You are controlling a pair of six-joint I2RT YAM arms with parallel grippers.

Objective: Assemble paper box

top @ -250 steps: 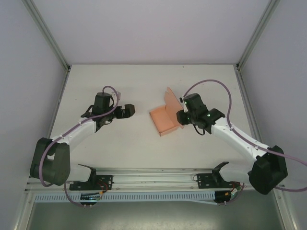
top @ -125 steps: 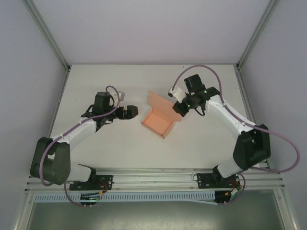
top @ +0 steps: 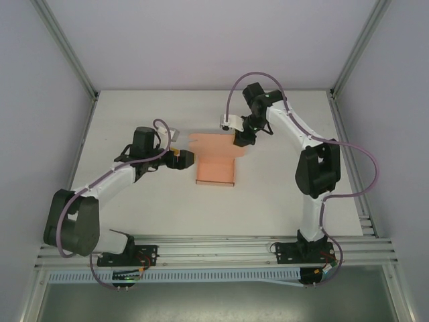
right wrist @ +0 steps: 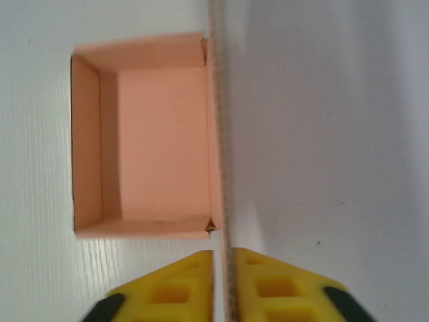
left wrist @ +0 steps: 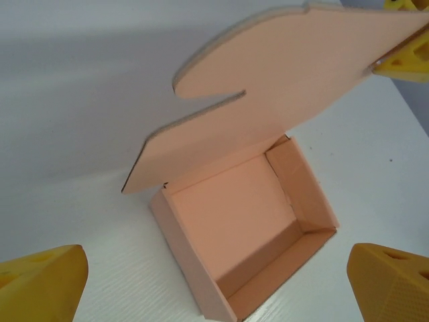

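**Right arm swung to the far side; box turned square-on**

Since a second ago the paper box (top: 216,172) has slid left on the table (top: 134,114). Tray open, lid (top: 211,142) raised. The right gripper (right wrist: 222,263) is pinched on the lid's edge. The left gripper (top: 188,159) is spread wide, empty, just beside the box.

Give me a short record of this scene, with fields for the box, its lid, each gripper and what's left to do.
box: salmon-pink card, walls folded up, inside empty, resting on the table
lid: raised flap joined along the box's far wall, not folded down
left gripper: open, close beside the box's left side, facing it
right gripper: shut on the lid's edge
left to do: lid not yet closed
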